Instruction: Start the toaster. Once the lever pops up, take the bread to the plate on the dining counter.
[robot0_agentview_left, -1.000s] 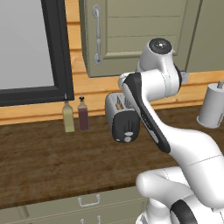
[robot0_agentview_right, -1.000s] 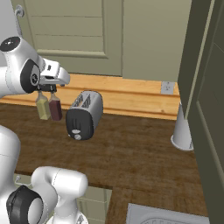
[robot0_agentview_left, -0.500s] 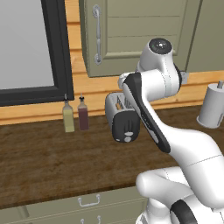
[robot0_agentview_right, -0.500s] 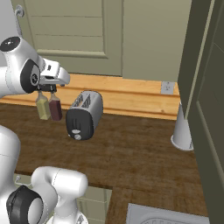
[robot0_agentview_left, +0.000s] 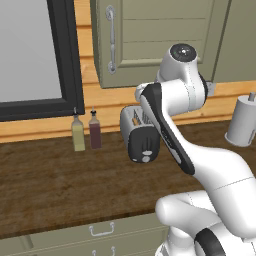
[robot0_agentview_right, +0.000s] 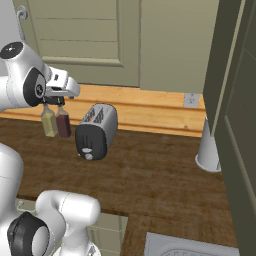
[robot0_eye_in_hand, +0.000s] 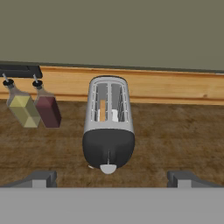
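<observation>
A white robot arm hangs its gripper (robot0_agentview_right: 54, 101) above a dark wood worktop (robot0_agentview_left: 45, 190), fingers (robot0_eye_in_hand: 38, 178) spread wide and holding nothing, apparently lined up for a press on the toaster (robot0_eye_in_hand: 108, 127) below. The small silver toaster stands near the back of the worktop, just in front of the pale wooden wall strip, its rounded black end face and pale knob (robot0_eye_in_hand: 108, 168) turned toward the arm, which puts the controls on the side the hand would most easily reach. The lever is too small to pick out on that face. Down in one slot sits the bread (robot0_eye_in_hand: 102, 110), a sliver of golden crust showing, so toasting looks not yet begun. Two bottles, one yellowish (robot0_eye_in_hand: 21, 107) and one dark red (robot0_eye_in_hand: 46, 109), stand just beside the toaster against the wall, apart from it.
</observation>
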